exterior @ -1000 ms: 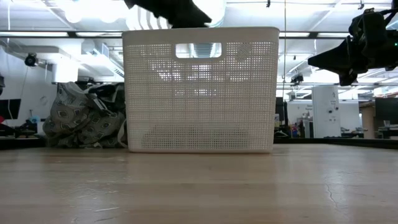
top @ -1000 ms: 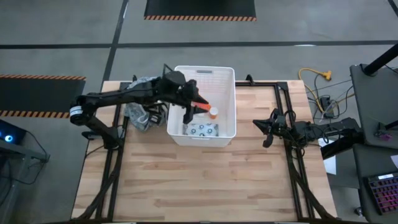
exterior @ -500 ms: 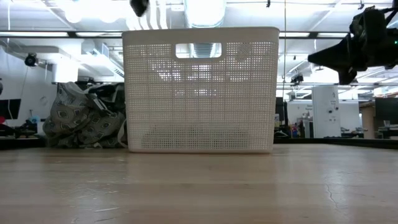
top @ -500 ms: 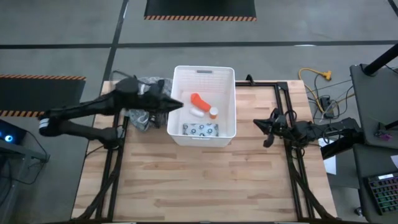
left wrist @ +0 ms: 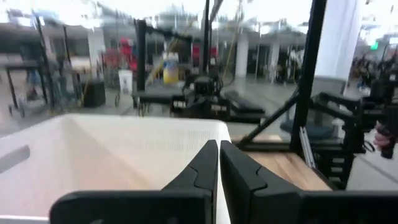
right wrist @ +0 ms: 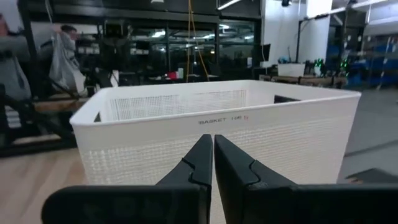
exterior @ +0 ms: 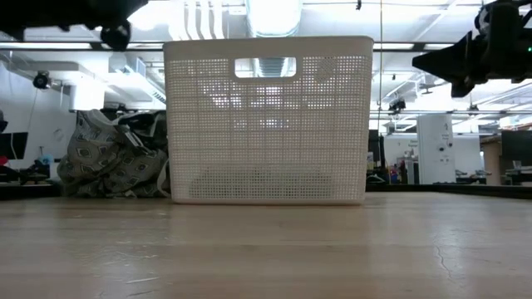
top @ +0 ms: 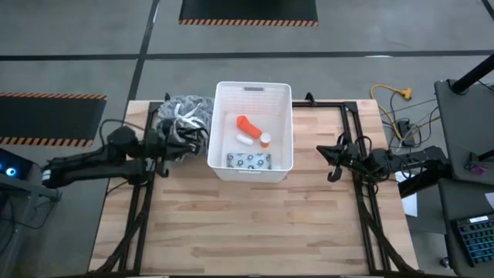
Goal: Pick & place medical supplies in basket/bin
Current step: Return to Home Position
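Note:
The white ribbed bin (top: 254,129) stands at the table's far middle; it also shows in the low view (exterior: 268,120). Inside lie a small orange bottle (top: 245,124), a tiny white cylinder (top: 245,140), an orange-and-white round piece (top: 265,140) and the dotted grey-blue packet (top: 250,161). My left gripper (top: 164,147) is shut and empty, left of the bin, over the cloth bundle's near side; its fingers show closed in the left wrist view (left wrist: 218,163). My right gripper (top: 333,157) is shut and empty, raised right of the bin (right wrist: 213,155).
The grey patterned cloth bundle with white straps (top: 182,123) lies against the bin's left wall, also in the low view (exterior: 112,158). Black frame rails run along the table's left and right sides. Bare wood lies in front of the bin (top: 247,224).
My left gripper has let go of the orange bottle over the bin and drawn back toward the table's left edge, past the bin's left wall, ending over the cloth bundle. The bottle now lies in the bin. My right gripper has risen slightly.

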Motion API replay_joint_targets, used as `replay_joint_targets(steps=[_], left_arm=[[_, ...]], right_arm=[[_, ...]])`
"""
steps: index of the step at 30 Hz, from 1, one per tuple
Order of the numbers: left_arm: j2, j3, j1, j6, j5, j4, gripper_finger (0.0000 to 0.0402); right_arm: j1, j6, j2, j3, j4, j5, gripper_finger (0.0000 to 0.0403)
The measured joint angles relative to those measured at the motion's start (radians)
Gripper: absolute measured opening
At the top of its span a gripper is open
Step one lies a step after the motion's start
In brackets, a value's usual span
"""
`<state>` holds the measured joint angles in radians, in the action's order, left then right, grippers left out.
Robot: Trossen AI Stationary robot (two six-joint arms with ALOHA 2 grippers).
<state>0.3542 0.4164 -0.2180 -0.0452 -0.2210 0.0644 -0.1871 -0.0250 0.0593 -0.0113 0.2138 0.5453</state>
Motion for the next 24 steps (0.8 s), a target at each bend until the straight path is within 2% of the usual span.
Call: replay_joint_targets(steps=[5,10,13,18,24], left_arm=[[-0.125,-0.165,0.0,-0.041,0.021,0.171,0.0],[-0.16,-0.284,0.0,-0.109,0.049,0.268,0.0],[-0.156,-0.329,0.002,-0.114,0.048,0.34,0.0],[-0.153,-0.402,0.004,-0.087,0.049,0.427,0.0],[-0.152,-0.406,0.004,-0.069,0.057,0.38,0.0]], right_arm=[[0.0,0.084,0.0,0.0,0.0,-0.001,0.0008],[0.0,0.086,0.0,0.0,0.003,-0.005,0.0009],[0.0,0.108,0.0,0.0,0.006,-0.009,0.0008],[0.0,0.124,0.0,0.0,0.006,-0.093,0.0008],[0.0,0.122,0.0,0.0,0.004,-0.135,0.0008]])
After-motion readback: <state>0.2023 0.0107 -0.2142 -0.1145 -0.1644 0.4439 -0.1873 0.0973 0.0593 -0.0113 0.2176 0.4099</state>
